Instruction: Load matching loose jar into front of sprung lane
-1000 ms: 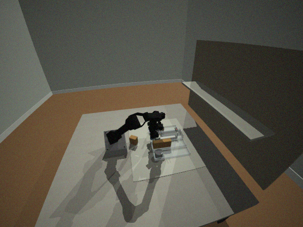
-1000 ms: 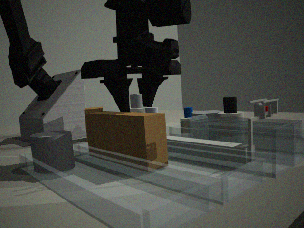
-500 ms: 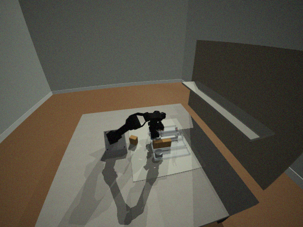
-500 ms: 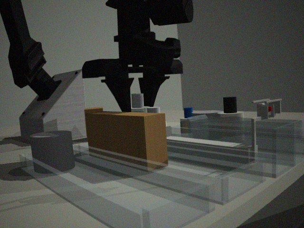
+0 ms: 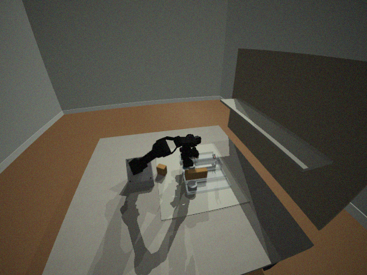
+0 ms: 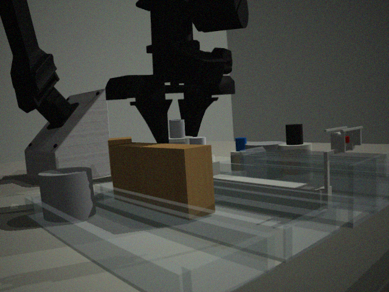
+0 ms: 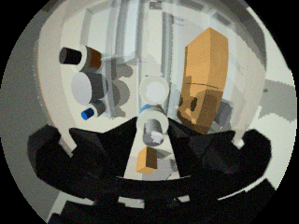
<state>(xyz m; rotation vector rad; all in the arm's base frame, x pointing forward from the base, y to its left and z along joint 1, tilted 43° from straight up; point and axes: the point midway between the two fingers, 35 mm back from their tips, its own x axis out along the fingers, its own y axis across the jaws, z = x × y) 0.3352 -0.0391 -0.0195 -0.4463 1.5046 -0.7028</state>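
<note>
My gripper [image 5: 187,165] [image 6: 177,137] [image 7: 152,119] points down and is shut on a jar with a white lid [image 7: 146,119]. A grey cylindrical cap [image 6: 176,128] [image 7: 151,133] stands on that lid. Another jar's round white lid [image 6: 197,140] [image 7: 154,90] is just beyond the held jar, close to it, over the pale strip of the middle lane [image 7: 151,58]. A little blue shows between the two lids. The tall orange box and the fingers hide the jar bodies, so I cannot tell whether the held jar touches the lane floor. The pusher plate cannot be made out clearly.
The tall orange box [image 5: 195,173] [image 6: 151,176] [image 7: 206,75] stands beside the middle lane. A grey cylinder [image 5: 191,185] [image 6: 65,194] is in the outer clear lane. Black-capped [image 7: 71,56], wide grey-lidded [image 7: 82,88] and blue-capped [image 7: 87,114] jars stand opposite. A small orange block [image 5: 161,169] [image 7: 147,160] is near the base.
</note>
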